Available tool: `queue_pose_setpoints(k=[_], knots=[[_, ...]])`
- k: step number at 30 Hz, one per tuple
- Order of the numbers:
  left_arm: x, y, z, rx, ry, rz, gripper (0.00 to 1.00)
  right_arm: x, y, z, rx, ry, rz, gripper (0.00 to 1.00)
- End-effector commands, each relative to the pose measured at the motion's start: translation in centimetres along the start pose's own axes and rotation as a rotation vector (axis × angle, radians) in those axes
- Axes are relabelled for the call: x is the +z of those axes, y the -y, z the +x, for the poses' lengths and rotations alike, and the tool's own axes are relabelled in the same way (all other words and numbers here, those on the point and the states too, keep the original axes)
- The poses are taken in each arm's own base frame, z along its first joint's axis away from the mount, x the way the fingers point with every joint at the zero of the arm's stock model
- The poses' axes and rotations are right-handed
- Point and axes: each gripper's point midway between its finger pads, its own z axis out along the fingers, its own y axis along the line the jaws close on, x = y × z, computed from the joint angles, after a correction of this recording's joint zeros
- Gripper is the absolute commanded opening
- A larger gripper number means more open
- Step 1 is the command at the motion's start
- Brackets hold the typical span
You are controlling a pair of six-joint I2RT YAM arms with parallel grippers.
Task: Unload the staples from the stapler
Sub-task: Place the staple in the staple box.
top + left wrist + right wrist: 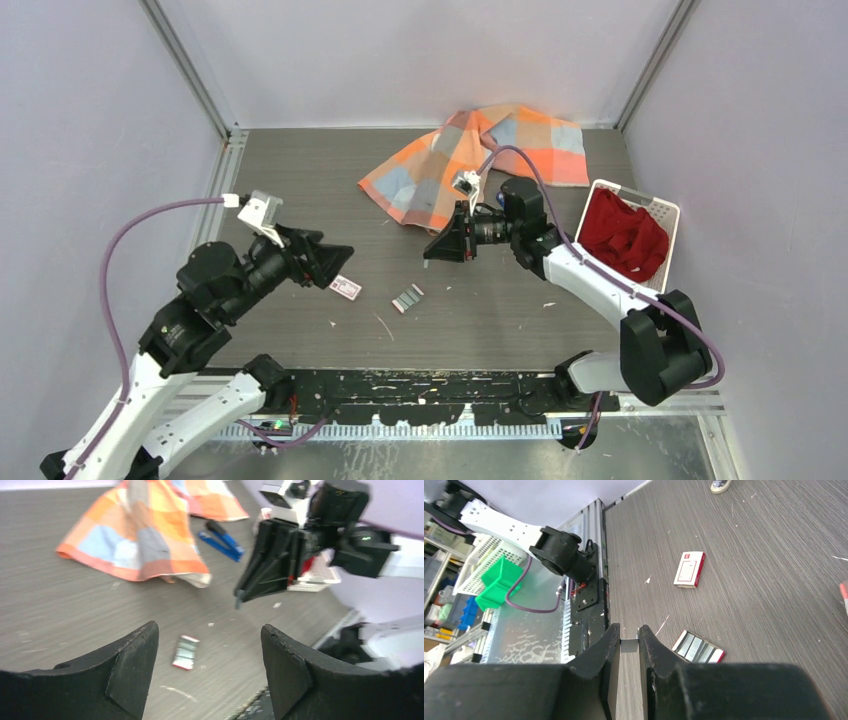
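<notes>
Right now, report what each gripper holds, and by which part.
The right gripper pinches a short strip of staples between its fingertips, by the strip's two opposite edges. The left gripper stands open and holds nothing.

The dark grey tabletop (pixel 300 180) has a matt wood-grain finish. At twelve o'clock lies a soft orange-and-blue checked cloth (pixel 480 155). At three o'clock, crumpled red fabric (pixel 622 235) fills a white perforated plastic basket (pixel 668 212). The slim blue stapler (pixel 222 541) is glossy plastic. The short silver-grey strip of staples (pixel 629 645) gleams as bare metal between the right gripper's (pixel 629 639) matt, grainy black plastic fingers (pixel 599 662). The small flat white-and-red packet (pixel 689 569) looks like smooth card.
</notes>
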Motion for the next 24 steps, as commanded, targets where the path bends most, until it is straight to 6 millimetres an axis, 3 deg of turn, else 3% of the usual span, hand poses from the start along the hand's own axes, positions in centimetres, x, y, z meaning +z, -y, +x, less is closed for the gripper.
queue_pose_setpoints(k=[1, 5, 8, 13, 24], knots=[[-1.8, -5.7, 2.0, 0.283, -0.189, -0.256, 0.75, 0.7, 1.0, -0.4, -0.118, -0.046, 0.092, 0.14], [-1.7, -9.7, 2.7, 0.410, -0.191, -0.424, 0.75, 1.6, 2.1, 0.7, -0.157, -0.116, 0.166, 0.14], [-1.7, -11.2, 3.1, 0.447, -0.151, -0.467, 0.77, 2.3, 2.6, 1.4, -0.189, -0.166, 0.207, 0.14], [-2.7, -12.1, 2.7, 0.403, -0.089, -0.504, 0.79, 3.9, 3.0, 2.9, -0.246, -0.271, 0.265, 0.14], [-1.8, -12.7, 2.9, 0.326, -0.107, -0.478, 0.78, 5.5, 3.6, 5.2, -0.290, -0.380, 0.339, 0.14]])
